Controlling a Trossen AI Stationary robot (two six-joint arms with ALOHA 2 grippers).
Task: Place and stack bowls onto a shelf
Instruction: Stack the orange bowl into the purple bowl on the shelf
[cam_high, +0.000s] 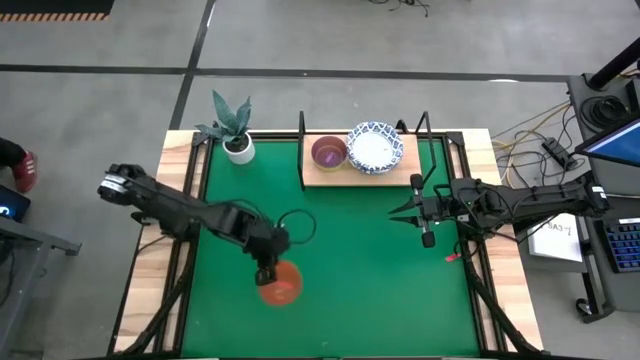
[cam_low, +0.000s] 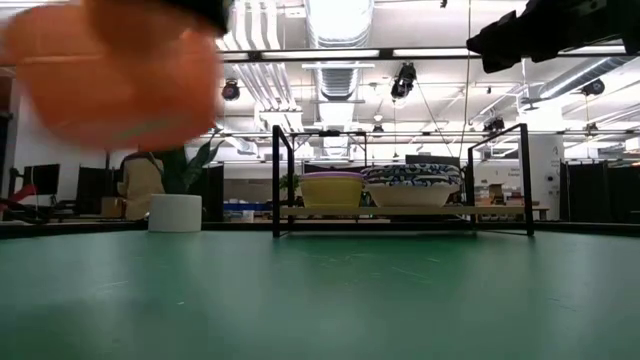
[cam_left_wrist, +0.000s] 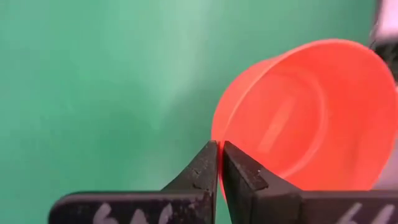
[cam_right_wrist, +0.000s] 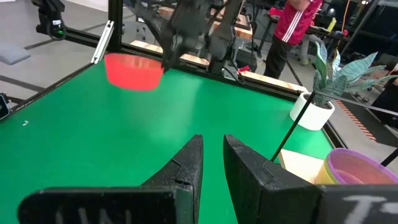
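Observation:
A red bowl (cam_high: 280, 283) hangs above the green mat near the table's front left, and my left gripper (cam_left_wrist: 219, 149) is shut on it. The bowl is a blur at the low view's top left (cam_low: 110, 70); the right wrist view shows it off the mat (cam_right_wrist: 132, 70). The wooden shelf (cam_high: 330, 175) stands at the far edge. On it sit a purple bowl (cam_high: 328, 152) nested in a yellow one (cam_low: 331, 190), and beside them a white bowl with a blue patterned rim (cam_high: 373, 147). My right gripper (cam_right_wrist: 213, 146) waits at the table's right, level, open and holding nothing. My left gripper pinches the red bowl's rim (cam_left_wrist: 214, 127) at one spot on its edge, one finger inside the wall and one outside. The fingers come slanting down from above. The bowl is lifted clear of the mat, its opening facing up toward the wrist.
A small white pot with a green plant (cam_high: 238, 148) stands at the far left, beside the shelf. Black uprights (cam_low: 277, 180) rise at the shelf's corners. The green mat (cam_high: 360, 270) is bare between the arms. A person in red stands beyond the table (cam_right_wrist: 298, 25).

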